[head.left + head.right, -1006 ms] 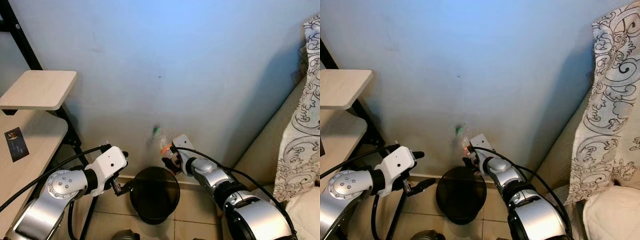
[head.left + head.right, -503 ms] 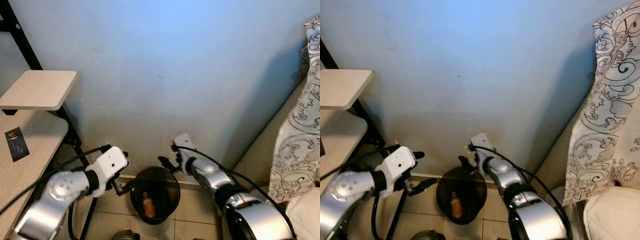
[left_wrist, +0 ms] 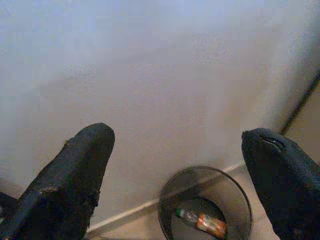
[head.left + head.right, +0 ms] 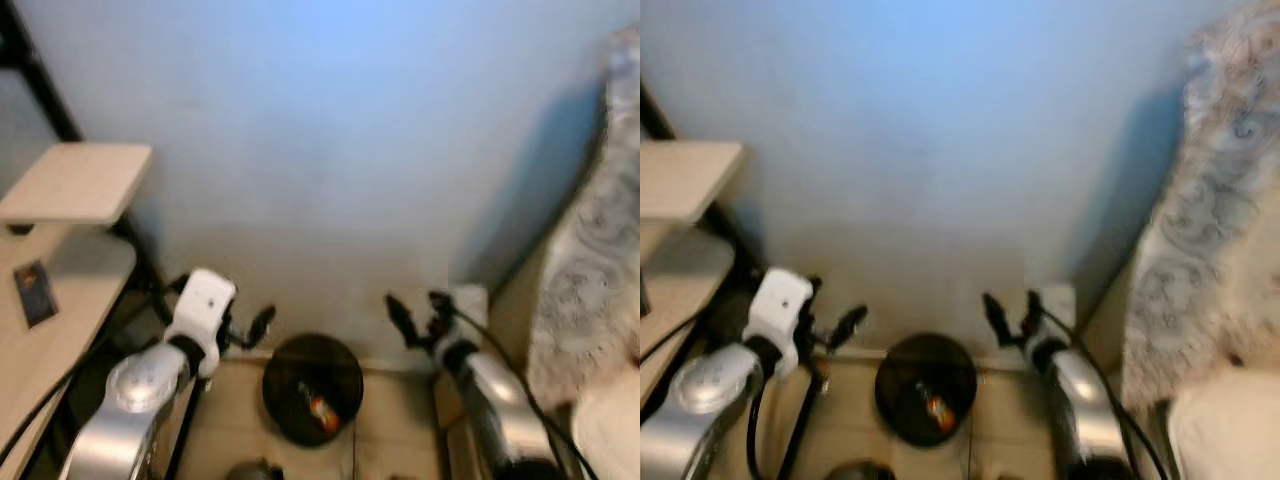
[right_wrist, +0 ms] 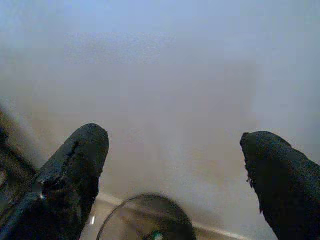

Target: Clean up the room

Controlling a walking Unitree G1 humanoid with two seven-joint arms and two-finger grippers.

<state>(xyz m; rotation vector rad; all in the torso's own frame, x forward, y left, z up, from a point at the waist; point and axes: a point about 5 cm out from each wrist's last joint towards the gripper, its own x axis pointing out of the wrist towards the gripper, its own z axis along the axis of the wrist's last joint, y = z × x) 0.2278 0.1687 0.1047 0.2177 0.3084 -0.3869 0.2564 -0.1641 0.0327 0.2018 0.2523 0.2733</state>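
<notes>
The bottle [image 4: 322, 409] lies in the black bin [image 4: 280, 375], both claws [image 4: 411, 318] [image 4: 246, 330] spread wide, empty.

The bin [image 4: 312, 386] sits on the floor right against the wall [image 4: 330, 150], with a bottle [image 4: 321, 409] lying inside it. A shelf unit [image 4: 70, 190] stands to its left, a patterned cloth [image 4: 590, 260] hangs off to the right.
</notes>
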